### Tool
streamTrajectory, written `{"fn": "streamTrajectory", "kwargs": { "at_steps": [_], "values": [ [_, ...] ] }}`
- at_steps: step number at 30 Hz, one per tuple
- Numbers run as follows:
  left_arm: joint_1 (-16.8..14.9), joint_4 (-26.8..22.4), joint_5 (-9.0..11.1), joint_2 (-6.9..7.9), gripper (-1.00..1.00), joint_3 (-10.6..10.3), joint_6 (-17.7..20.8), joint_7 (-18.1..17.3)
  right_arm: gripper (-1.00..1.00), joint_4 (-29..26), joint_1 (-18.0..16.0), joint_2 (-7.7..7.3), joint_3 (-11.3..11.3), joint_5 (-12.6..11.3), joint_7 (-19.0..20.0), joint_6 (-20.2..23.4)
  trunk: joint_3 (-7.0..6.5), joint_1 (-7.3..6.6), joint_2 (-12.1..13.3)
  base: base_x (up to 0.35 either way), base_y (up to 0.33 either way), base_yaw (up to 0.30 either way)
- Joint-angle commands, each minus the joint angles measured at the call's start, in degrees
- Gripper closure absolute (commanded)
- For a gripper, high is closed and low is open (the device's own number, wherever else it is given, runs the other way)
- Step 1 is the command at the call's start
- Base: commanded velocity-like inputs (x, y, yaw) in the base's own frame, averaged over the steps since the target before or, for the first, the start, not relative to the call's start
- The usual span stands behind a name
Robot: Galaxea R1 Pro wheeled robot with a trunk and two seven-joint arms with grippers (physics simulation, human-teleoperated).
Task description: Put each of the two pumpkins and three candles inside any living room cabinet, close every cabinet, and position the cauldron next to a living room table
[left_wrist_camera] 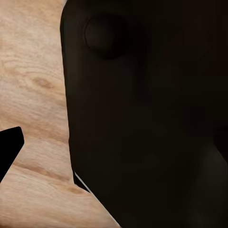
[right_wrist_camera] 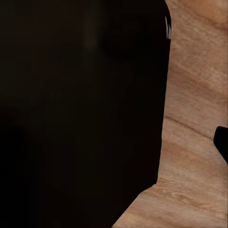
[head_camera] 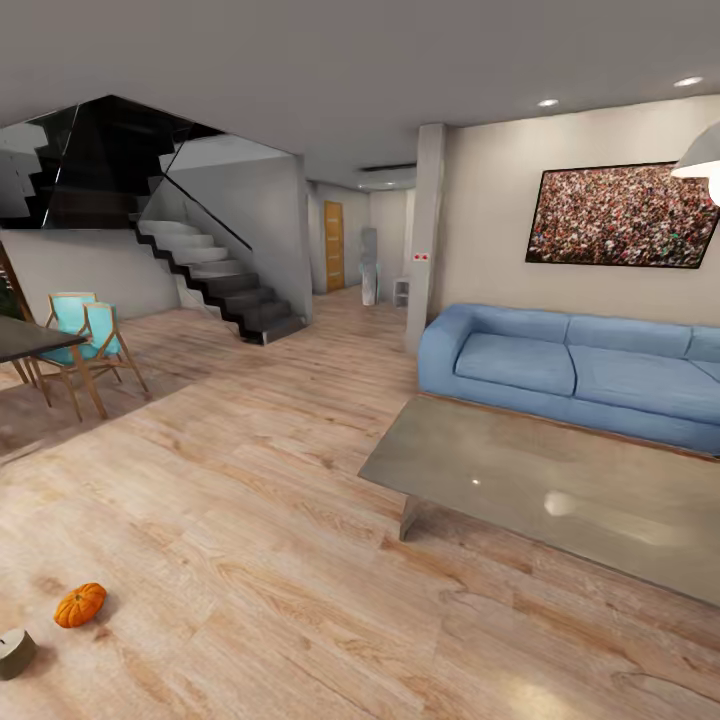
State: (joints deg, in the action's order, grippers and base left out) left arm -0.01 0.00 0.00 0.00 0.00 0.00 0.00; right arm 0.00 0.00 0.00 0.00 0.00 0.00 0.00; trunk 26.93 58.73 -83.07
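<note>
At the far left of the head view, low on the pale wood-plank floor (head_camera: pixel 250 560), a squat grey-tan cylindrical candle (head_camera: pixel 15 653) lies partly cut by the picture's edge, and just beside it sits a small ribbed orange pumpkin (head_camera: pixel 80 604) with a short dark stem. Both rest loose on the planks, apart from each other and well away from any furniture; they look scattered there as things to be gathered, not stored. Neither is near any jaws.

Further back on the left stand two turquoise-seated wooden chairs (head_camera: pixel 88 340) at the corner of a dark dining table (head_camera: pixel 30 338), then a dark staircase with glass balustrade (head_camera: pixel 215 280). Right of centre, a low grey stone-topped coffee table (head_camera: pixel 560 490) stands before a long blue fabric sofa (head_camera: pixel 590 370), under a wide framed picture (head_camera: pixel 625 215).

Both wrist views look down at the same plank floor past a large black body close to the lens, probably the robot's own frame, which suggests the arms hang tucked at its sides for travel. A black tip (left_wrist_camera: pixel 9 147) at one edge of the left wrist view and another (right_wrist_camera: pixel 222 142) in the right wrist view may be fingers, but I cannot tell whether either pair of jaws is spread or pressed together.

My reading is that nothing is gathered yet, and the robot must turn left toward the pumpkin and candle.
</note>
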Motion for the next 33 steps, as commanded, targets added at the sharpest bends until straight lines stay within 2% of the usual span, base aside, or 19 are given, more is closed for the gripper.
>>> {"fn": "streamTrajectory", "kwargs": {
  "at_steps": [1,7,15,33],
  "values": [
    [0.0,0.0,0.0,0.0,-1.0,0.0,0.0,0.0,-1.0,0.0,0.0,0.0,0.0,0.0,0.0,0.0,0.0,0.0,0.0,0.0,0.0,0.0],
    [1.3,-0.6,0.1,0.31,-1.0,0.0,-0.3,-0.2,-1.0,0.1,-1.6,-0.3,0.3,0.3,-0.1,-0.2,0.0,0.0,0.0,0.0,0.0,0.0],
    [1.6,-1.4,0.3,2.77,-1.0,-0.1,-0.3,-0.3,-1.0,-0.1,-3.4,-0.59,0.2,0.2,-0.2,-1.0,0.0,0.0,0.0,0.0,0.0,0.0],
    [1.6,-1.4,0.3,2.84,-1.0,-0.1,-0.4,-0.3,-1.0,-0.1,-3.5,-0.46,0.3,0.2,-0.3,-6.8,0.0,0.0,0.0,0.0,0.0,0.0]
  ]
}}
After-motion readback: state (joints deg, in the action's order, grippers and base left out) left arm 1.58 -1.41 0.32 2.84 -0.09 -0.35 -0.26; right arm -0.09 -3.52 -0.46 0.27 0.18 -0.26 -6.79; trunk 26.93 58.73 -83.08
